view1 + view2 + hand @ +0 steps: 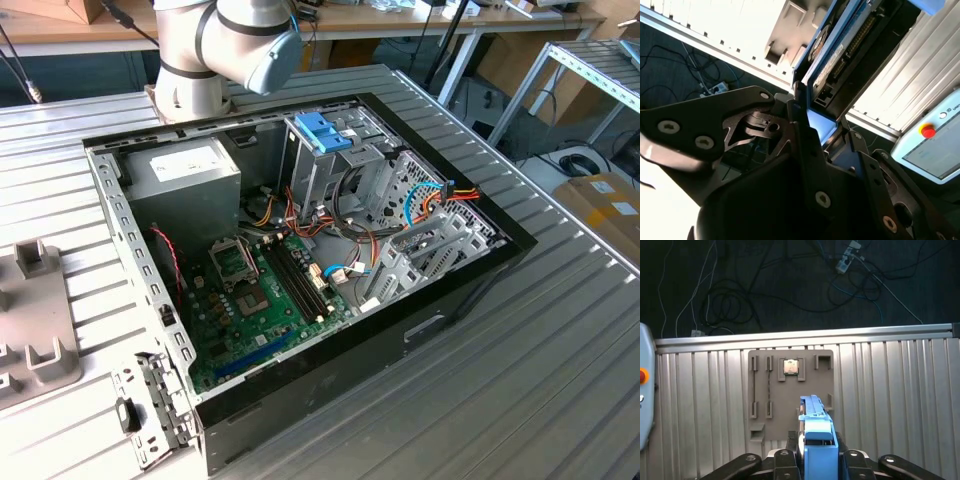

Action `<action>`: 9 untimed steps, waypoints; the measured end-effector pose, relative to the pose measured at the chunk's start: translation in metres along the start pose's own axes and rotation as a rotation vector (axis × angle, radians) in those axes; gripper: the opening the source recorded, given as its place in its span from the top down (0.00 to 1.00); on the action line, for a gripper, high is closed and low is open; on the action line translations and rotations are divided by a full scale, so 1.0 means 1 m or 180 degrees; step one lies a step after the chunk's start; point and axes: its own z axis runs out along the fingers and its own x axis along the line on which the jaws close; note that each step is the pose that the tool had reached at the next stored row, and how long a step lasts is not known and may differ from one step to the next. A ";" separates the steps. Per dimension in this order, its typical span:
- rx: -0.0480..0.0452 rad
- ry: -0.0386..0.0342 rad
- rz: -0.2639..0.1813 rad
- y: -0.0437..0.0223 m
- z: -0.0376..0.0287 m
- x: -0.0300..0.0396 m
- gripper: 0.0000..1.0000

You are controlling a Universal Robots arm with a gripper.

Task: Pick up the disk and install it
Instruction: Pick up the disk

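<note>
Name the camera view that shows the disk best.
The second wrist view: the disk shows its labelled face and connector edge, clamped in the gripper. The first wrist view shows the disk edge-on, as a blue strip. The exterior view shows the open computer case.

Arm (225, 45): upper links cut off by exterior view's top edge.
Grey fixture tray (35, 330): cropped at exterior view's left.
Disk (817, 435): edge-on in first wrist view, lower end cut off, label face hidden.
Disk (850, 55): far end off frame in second wrist view.
Gripper (817, 125): pad contact masked by linkage, probably clamped on disk.
Pendant (935, 145): partly cropped.
</note>
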 end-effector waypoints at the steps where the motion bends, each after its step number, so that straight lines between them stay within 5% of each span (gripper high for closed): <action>1: 0.0000 0.0000 0.0000 -0.0004 0.0000 0.0004 0.63; 9: 0.0000 0.0000 0.0000 -0.0042 0.0007 0.0023 0.63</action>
